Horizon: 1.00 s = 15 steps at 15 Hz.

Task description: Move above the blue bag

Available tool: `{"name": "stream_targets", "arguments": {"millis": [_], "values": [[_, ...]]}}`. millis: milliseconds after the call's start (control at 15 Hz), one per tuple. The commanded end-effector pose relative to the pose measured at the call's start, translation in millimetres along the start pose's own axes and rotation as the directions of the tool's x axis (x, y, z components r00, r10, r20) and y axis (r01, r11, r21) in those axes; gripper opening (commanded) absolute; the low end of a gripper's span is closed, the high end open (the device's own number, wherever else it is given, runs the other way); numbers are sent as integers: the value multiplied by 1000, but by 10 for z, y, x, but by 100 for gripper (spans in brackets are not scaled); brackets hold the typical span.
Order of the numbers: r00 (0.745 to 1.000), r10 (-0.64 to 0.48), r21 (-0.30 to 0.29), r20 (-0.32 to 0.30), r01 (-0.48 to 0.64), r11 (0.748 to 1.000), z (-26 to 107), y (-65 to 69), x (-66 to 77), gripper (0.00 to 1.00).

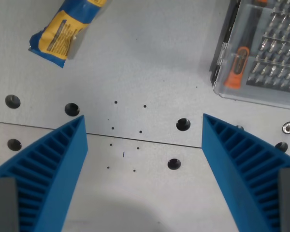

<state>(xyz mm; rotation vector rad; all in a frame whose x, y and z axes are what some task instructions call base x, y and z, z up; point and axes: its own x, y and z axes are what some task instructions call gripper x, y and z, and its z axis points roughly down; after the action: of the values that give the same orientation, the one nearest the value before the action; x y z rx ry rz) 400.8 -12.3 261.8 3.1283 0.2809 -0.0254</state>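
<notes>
Tabletop (pixel 150 67) holds blue bag (pixel 63 29) upper-left of end effector (pixel 144 125).

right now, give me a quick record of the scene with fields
bag: blue and yellow, top left of the wrist view, partly cut off
bit case: clear, top right, orange-handled driver inside
gripper: open, empty, over bare table
bag vs gripper: not between the fingers, off toward the upper left
table: grey metal with holes
</notes>
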Motion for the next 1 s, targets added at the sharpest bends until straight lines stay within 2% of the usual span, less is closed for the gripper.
{"name": "stream_targets", "arguments": {"millis": [67, 600, 1000], "values": [[996, 86, -2, -15, -86, 996, 25, -22, 49, 100], [967, 254, 2, -13, -254, 967, 180, -93, 201, 100], [916, 401, -4, -6, -401, 916, 336, -166, 355, 100]]}}
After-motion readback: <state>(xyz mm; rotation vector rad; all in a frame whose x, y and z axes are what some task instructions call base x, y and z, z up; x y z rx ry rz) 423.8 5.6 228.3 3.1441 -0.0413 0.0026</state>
